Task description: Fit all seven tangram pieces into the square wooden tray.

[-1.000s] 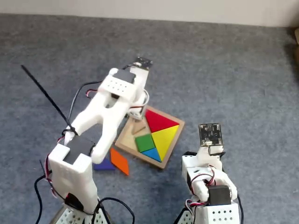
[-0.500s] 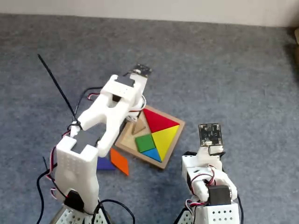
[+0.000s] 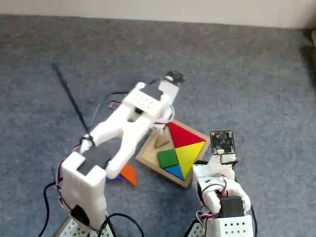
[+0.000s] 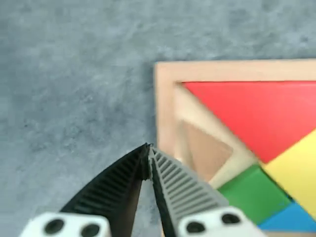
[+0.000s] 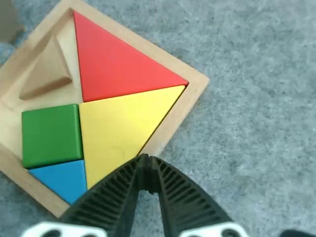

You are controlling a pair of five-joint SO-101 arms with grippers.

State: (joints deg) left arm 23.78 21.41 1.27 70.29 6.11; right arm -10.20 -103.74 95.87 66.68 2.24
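The square wooden tray (image 3: 148, 163) lies between the two arms and holds a red triangle (image 3: 185, 137), a yellow triangle (image 3: 188, 154), a green square (image 3: 168, 158), a small blue triangle (image 3: 174, 171) and a plain wooden triangle (image 3: 160, 143). My left gripper (image 4: 149, 148) is shut and empty, its tips at the outer edge of the tray rim (image 4: 163, 98), close to the wooden triangle (image 4: 205, 150). My right gripper (image 5: 145, 159) is shut and empty above the rim (image 5: 195, 96), beside the yellow triangle (image 5: 123, 128). An orange piece (image 3: 128, 174) lies on the carpet.
A purple piece (image 3: 112, 177) lies mostly under the left arm beside the orange one. The left arm's white links (image 3: 123, 133) span the space on the tray's left. Grey carpet (image 3: 247, 74) stretches open behind and to the right. A black cable tie (image 3: 69, 98) sticks up.
The left arm has swung to the right, and the tray has slid right and slightly toward the arms' bases with it. The right arm has kept still.
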